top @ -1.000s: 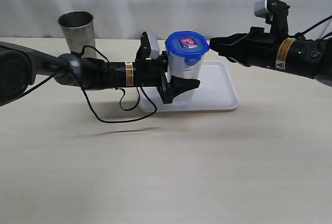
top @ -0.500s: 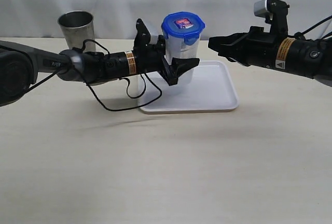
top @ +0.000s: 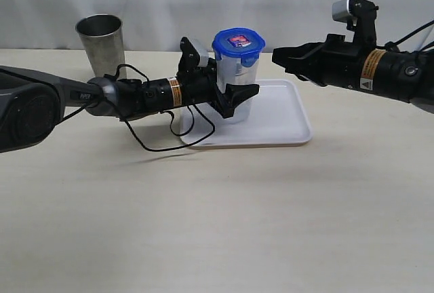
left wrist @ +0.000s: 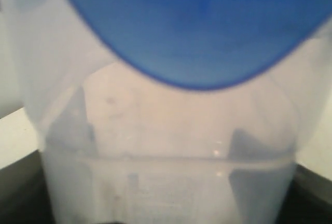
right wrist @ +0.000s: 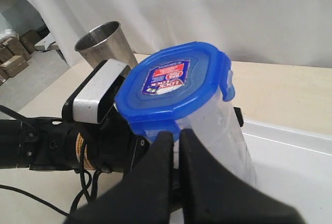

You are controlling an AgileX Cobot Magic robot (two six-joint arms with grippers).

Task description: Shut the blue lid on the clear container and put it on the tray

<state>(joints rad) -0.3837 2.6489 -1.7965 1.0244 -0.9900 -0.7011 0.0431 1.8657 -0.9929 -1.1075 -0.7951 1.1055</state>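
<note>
**One second's change: container up, then down toward tray**

Left claw (top: 237, 96) clenched on the container (top: 234, 72), gripping it from the side about mid-height. Lid (top: 237, 42) sits on the mouth, label up. One flap hangs down the near side. Cannot tell whether all the flaps are snapped.

Change: a second ago the container was held over the tray's near left part. Half a second ago it was raised and tipped slightly. Now it is lower again, nearly upright and further in over the tray (top: 285, 127). The base is at or just above the tray floor, but the exterior view does not settle whether it touches. The left wrist view shows only blue lid and clear wall, which is no help.

Right claw (top: 279, 57) has not shifted across the three moments. It hangs level with the lid, just beside it and apart from it. Its fingers are pressed together and hold nothing.

Cup (top: 102, 42) stands on the desk (top: 217, 218) behind the left arm, well apart from the tray and not involved.

Reading: the closing looks done or nearly done, and the placing is in hand. What remains is probably to settle the base flat on the tray, open the left claw and draw it back sideways. The risk is dragging or tipping the tall container on the way out. The loose cable looped beside the tray's edge could also snag.
</note>
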